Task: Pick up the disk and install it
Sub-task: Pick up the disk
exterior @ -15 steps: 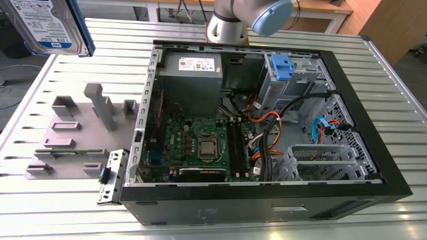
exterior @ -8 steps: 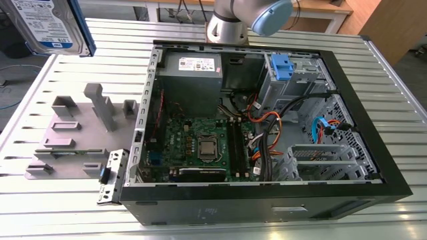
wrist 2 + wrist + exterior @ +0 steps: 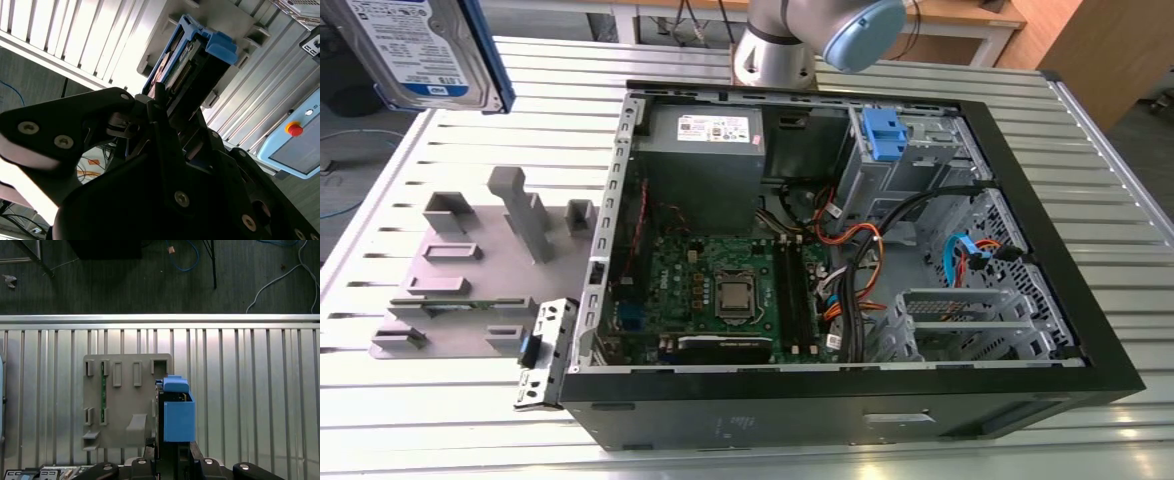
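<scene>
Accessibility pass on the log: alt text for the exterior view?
The disk, label facing the camera, hangs in the air at the exterior view's top left, above a grey fixture plate on the slatted table. An open computer case lies at the centre.

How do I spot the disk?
Find the open computer case; the grey plate lies at the exterior view's left of it. Raised near that plate, gripped by the tool, is the disk. Unlike the plate, it is silver with a white-and-blue label and blue frame.
</scene>
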Robot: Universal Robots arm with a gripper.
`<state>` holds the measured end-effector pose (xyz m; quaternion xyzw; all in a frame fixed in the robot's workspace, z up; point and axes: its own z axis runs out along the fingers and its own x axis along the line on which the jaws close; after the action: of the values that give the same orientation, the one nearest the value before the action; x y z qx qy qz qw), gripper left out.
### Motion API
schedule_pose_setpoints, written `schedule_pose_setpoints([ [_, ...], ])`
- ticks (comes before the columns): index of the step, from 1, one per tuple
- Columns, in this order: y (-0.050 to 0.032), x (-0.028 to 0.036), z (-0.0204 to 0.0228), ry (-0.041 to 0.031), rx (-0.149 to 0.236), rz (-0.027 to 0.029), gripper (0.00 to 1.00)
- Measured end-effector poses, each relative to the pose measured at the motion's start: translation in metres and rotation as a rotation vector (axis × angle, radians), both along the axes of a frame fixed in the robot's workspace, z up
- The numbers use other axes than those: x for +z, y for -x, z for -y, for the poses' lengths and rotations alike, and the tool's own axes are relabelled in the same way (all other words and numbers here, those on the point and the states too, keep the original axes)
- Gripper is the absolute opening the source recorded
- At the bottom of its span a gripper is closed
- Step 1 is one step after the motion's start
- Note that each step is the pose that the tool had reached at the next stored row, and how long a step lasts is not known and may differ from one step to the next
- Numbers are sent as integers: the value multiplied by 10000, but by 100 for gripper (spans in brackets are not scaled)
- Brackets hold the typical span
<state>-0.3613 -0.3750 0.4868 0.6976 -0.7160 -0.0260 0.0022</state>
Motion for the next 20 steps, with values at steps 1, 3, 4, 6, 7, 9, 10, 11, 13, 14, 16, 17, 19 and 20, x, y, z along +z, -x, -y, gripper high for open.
schedule_pose_setpoints([
  [1, -3, 0, 0, 0, 0, 0, 35],
  [3, -12, 0, 0, 0, 0, 0, 35],
  [4, -17, 0, 0, 0, 0, 0, 35],
  [6, -28, 0, 0, 0, 0, 0, 35],
  [7, -33, -1, 0, -1, 0, 1, 35],
  [9, -46, -1, 0, -1, -1, 1, 35],
  [10, -52, 0, 0, 0, 0, 0, 35],
  [11, -59, 0, 0, -1, -1, 0, 35],
  [13, -72, -1, 0, -1, -1, 0, 35],
  [14, -80, -1, 0, -1, -1, 1, 35],
  [16, -93, 0, 0, -1, -1, 1, 35],
  [17, -101, 0, 0, 0, 0, 0, 35],
  [19, -114, -1, 0, -1, 0, 1, 35],
  [20, -121, -1, 0, -1, -1, 1, 35],
])
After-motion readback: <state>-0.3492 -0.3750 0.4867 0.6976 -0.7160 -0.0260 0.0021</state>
